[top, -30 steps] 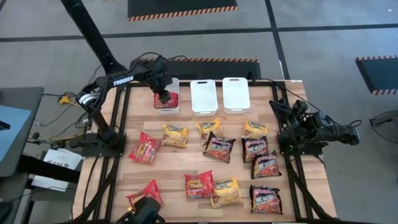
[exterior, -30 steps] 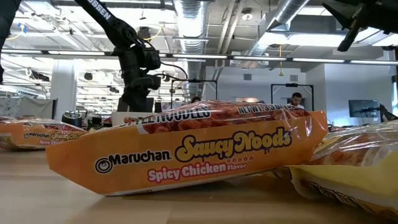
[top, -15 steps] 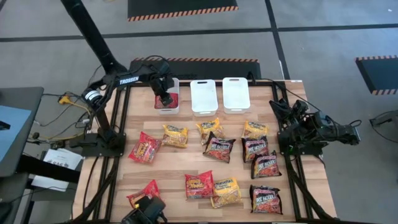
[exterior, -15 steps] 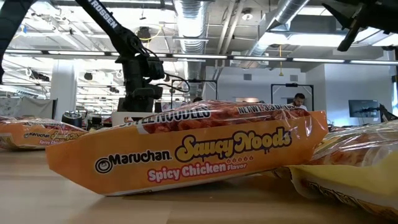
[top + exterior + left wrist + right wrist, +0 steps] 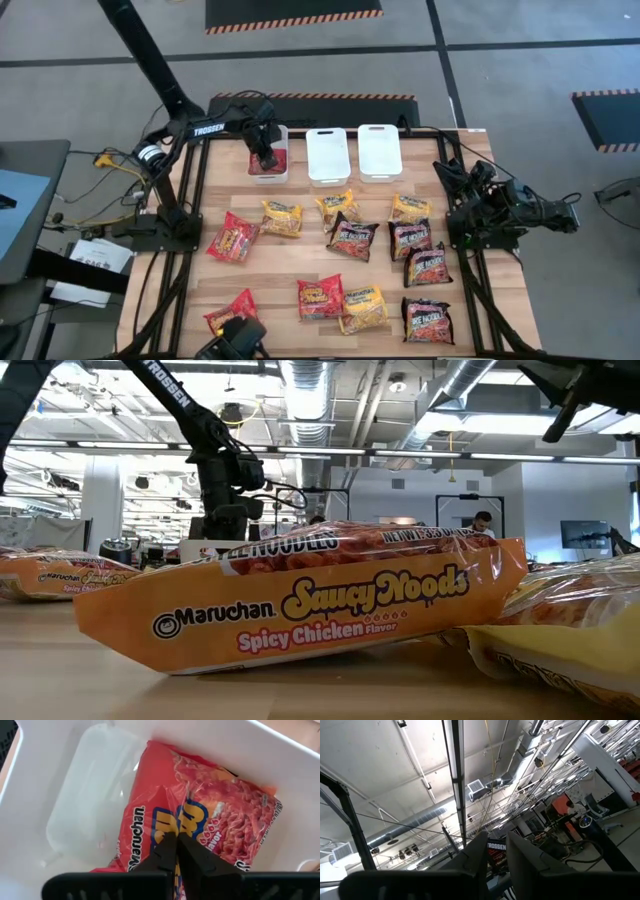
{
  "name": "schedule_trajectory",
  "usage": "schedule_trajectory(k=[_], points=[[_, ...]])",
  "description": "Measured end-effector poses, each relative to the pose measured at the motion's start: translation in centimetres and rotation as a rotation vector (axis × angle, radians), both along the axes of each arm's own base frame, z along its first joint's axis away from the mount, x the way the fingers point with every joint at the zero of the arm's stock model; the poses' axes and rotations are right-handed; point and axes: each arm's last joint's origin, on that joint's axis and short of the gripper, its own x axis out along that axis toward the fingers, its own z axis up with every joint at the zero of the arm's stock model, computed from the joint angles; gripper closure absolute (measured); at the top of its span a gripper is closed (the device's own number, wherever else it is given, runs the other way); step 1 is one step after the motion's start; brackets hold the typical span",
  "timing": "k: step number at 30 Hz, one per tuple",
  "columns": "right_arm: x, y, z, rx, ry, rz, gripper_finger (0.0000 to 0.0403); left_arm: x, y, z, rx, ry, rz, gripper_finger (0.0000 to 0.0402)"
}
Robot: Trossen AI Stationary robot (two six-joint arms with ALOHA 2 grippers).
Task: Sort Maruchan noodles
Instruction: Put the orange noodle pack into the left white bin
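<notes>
L gripper (image 5: 266, 160) is hanging over the leftmost tray (image 5: 281, 132), fingers (image 5: 167, 852) closed together w/ a red packet's wrapper pinched between them; the packet (image 5: 200, 820) is lying inside that tray right under the tips. Risk, as I judge it: w/ the tips pinching the wrapper, a lift could be dragging the packet back out.

Going L to R on the table (image 5: 280, 265): red packs (image 5: 232, 238) are lying at the L side, yellow ones (image 5: 282, 218) just beside them toward the middle, dark ones (image 5: 352, 237) crowding mid-to-R, some touching or overlapping their neighbours. That crowding is making a clean single-pack grab harder; a neighbour could be getting nudged or pulled along. Two more white trays (image 5: 328, 155) are sitting R of the filled one.

R gripper (image 5: 441, 166) is parked at the R edge, well apart from the trays, pointing up at the ceiling; its fingers are standing a little apart, holding nothing.
</notes>
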Motion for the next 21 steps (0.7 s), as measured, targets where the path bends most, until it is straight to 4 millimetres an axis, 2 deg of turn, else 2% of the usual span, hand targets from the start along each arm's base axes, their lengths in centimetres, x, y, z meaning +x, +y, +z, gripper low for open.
schedule_trajectory(k=[13, 21], points=[[0.0, 0.0, 0.0, 0.002, 0.001, -0.003, 0.0305, 0.1, -1.8, 3.2, 0.098, -0.021, -0.062, 0.0401], [0.0, 0.0, 0.0, 0.002, 0.001, -0.003, 0.0305, 0.2, -2.0, 4.5, 0.196, -0.024, -0.068, 0.0401]])
